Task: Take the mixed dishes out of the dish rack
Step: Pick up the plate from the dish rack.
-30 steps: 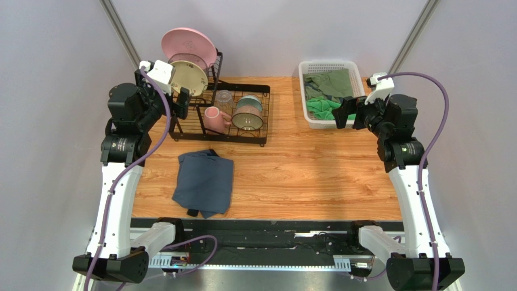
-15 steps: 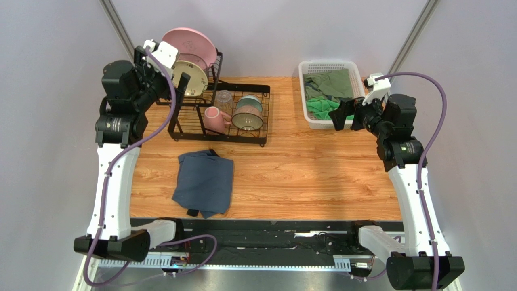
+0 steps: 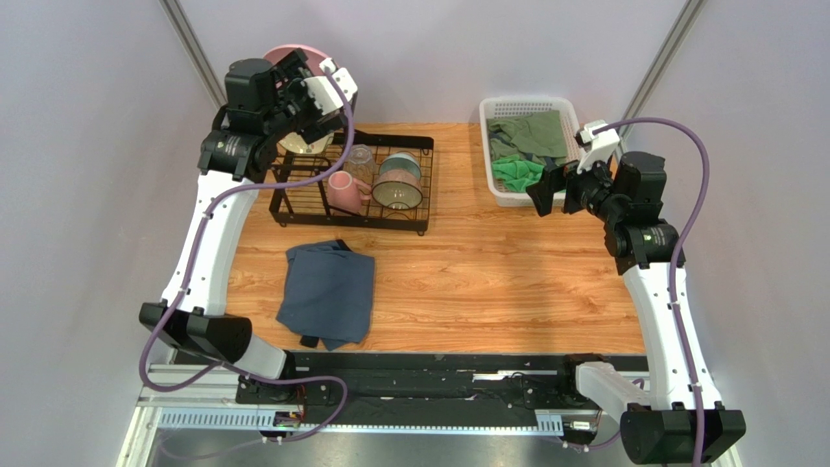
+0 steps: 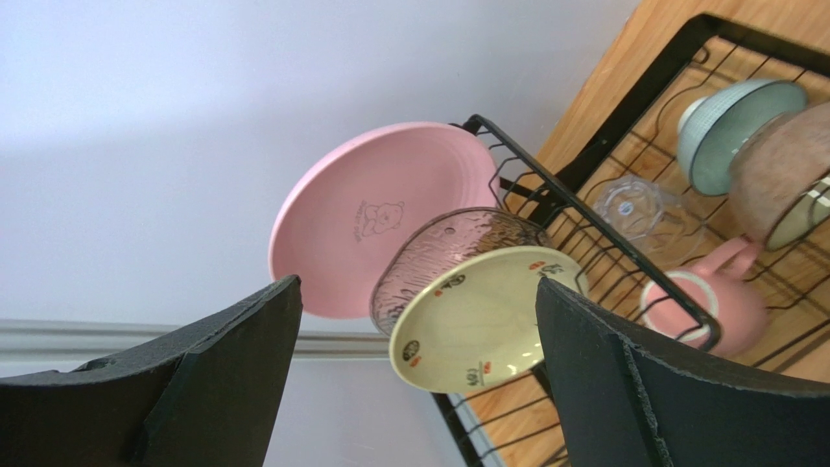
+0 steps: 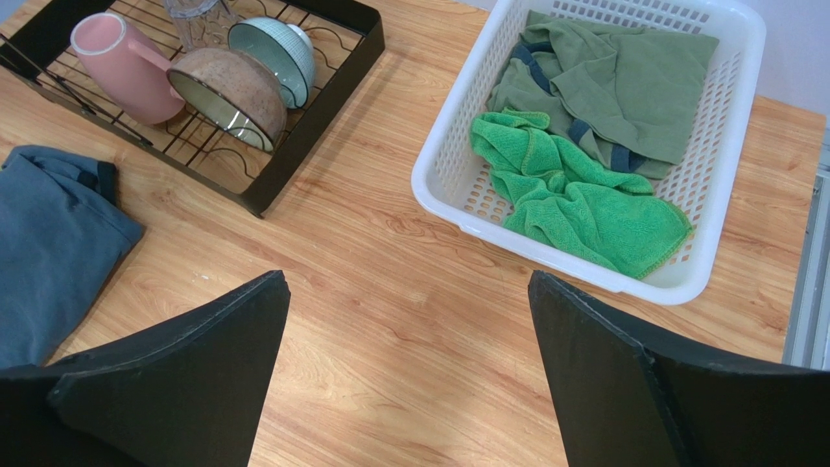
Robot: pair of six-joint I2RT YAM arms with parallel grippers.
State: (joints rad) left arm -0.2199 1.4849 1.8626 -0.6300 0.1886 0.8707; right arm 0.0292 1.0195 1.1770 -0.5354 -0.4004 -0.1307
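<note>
The black wire dish rack point(image 3: 390, 220) stands at the back left. Its upper shelf holds a large pink plate point(image 4: 375, 209), a ribbed clear plate point(image 4: 443, 241) and a smaller cream plate point(image 4: 482, 316), all on edge. The lower tray holds a pink mug point(image 3: 343, 192), a clear glass point(image 3: 358, 156), a brown bowl with cream inside point(image 3: 397, 192) and a pale teal bowl point(image 3: 401, 166). My left gripper point(image 3: 292, 76) is open and empty, raised beside the plates; the cream plate sits between its fingers in the left wrist view, untouched. My right gripper point(image 3: 541, 190) is open and empty above bare table.
A folded blue-grey cloth point(image 3: 329, 292) lies in front of the rack. A white plastic basket point(image 3: 499, 190) of green cloths stands at the back right, close to the right gripper. Grey walls close in on both sides and behind.
My left arm has swung up and to the right, from the rack's left side to above the upper shelf by the plates. The right gripper has stayed nearly still.
</note>
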